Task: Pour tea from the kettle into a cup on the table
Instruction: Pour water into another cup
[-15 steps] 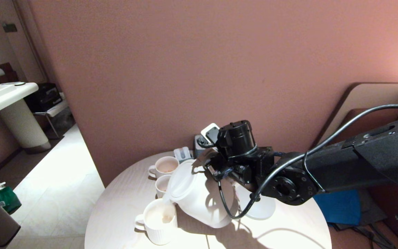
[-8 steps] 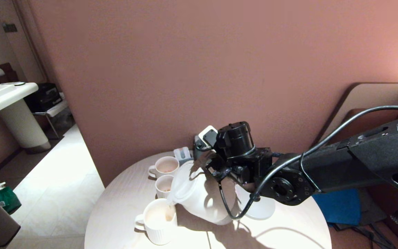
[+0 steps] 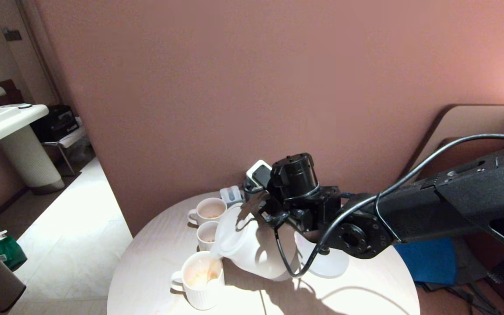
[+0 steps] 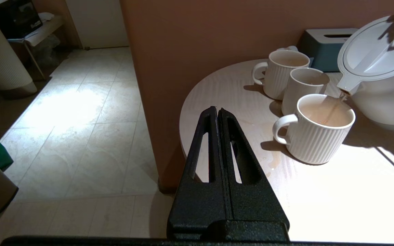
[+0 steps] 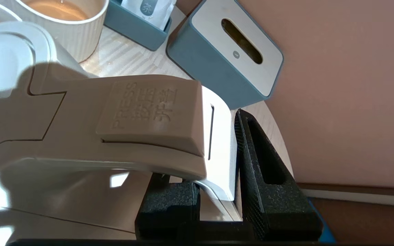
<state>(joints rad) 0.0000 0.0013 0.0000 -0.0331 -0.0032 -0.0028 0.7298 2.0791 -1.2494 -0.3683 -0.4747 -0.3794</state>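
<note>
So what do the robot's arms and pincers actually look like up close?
The right arm is matte black, with round bolted joints and a black cable looping alongside. The left gripper and right gripper have tapered black fingers, rough-textured, with long slots.

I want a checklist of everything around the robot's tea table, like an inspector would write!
Surface: round pale wood-grain table, with a small wet patch beside the front cup.
Job's things: big matte white kettle, tilted, spout over the nearest ribbed white cup; a thin stream of pale amber tea runs into it.
Clutter: two more ribbed white cups, blue-grey tissue box, blue-grey tray with tea sachets, round white kettle base disc.
Grippers: right pincer shut on the kettle's handle; left pincer shut, empty, off the table's edge.
Cables: black cable looping off the right arm.
Surroundings: pink wall, tiled floor.
</note>
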